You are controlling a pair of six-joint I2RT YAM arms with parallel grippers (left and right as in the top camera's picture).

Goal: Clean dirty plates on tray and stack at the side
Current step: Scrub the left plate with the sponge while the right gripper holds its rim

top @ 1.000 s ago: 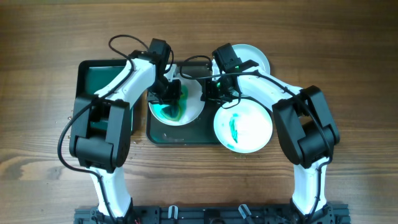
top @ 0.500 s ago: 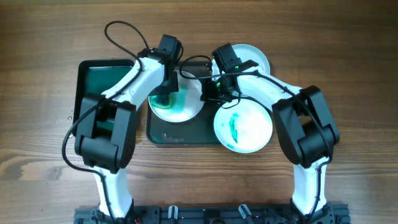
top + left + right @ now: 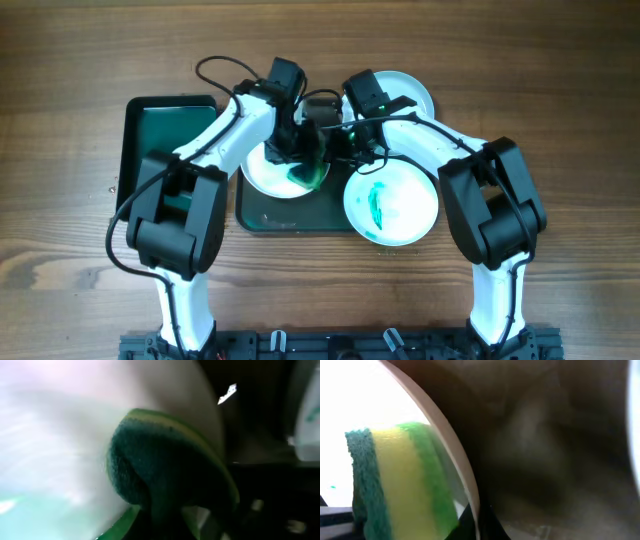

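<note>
A white plate (image 3: 262, 172) lies at the left of the dark tray (image 3: 270, 216). My left gripper (image 3: 298, 155) is shut on a green and yellow sponge (image 3: 308, 173) and presses it on the plate's right part; the left wrist view shows the sponge (image 3: 160, 475) on the plate (image 3: 60, 435). My right gripper (image 3: 340, 150) is shut on that plate's right rim (image 3: 455, 460), with the sponge (image 3: 395, 480) beside it. A white plate (image 3: 405, 205) with a green smear lies at the tray's right end. Another white plate (image 3: 412, 92) sits behind on the table.
A smaller bright-green tray (image 3: 160, 125) stands left of the dark tray. Both arms cross over the dark tray's back edge, with cables looping above them. Bare wooden table (image 3: 560, 120) lies to the right and front.
My left gripper has swept the sponge from the plate's left and middle to its right side. The green smear on that plate is largely gone. The right gripper has stayed on the rim.
</note>
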